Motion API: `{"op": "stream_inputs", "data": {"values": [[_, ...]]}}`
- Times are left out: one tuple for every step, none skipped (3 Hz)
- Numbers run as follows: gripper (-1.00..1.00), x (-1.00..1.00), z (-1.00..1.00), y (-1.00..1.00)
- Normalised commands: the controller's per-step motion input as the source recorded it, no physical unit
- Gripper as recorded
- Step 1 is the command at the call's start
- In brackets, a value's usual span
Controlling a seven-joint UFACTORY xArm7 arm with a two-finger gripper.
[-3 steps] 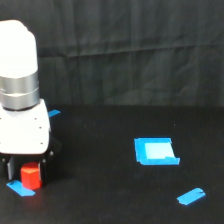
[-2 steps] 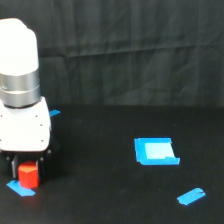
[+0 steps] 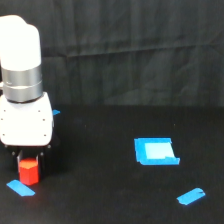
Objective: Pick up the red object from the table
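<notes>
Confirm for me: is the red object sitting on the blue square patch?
No, the red object sits under the end effector at the exterior view's left, far from the blue square patch.

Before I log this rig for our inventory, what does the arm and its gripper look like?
The arm is a thick white rounded cylinder with a silver-grey metallic band around it. Below sits a white, boxy gripper housing with rounded corners and a few small dark dots on its face. Its fingers are dark and mostly lost against the black table. No cables or markings are visible.
</notes>
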Motion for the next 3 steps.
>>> {"op": "stream_inputs", "data": {"values": [[-0.99,0.08,0.2,0.36],[-0.99,0.08,0.21,0.32],[-0.99,0.09,0.25,0.27]]}}
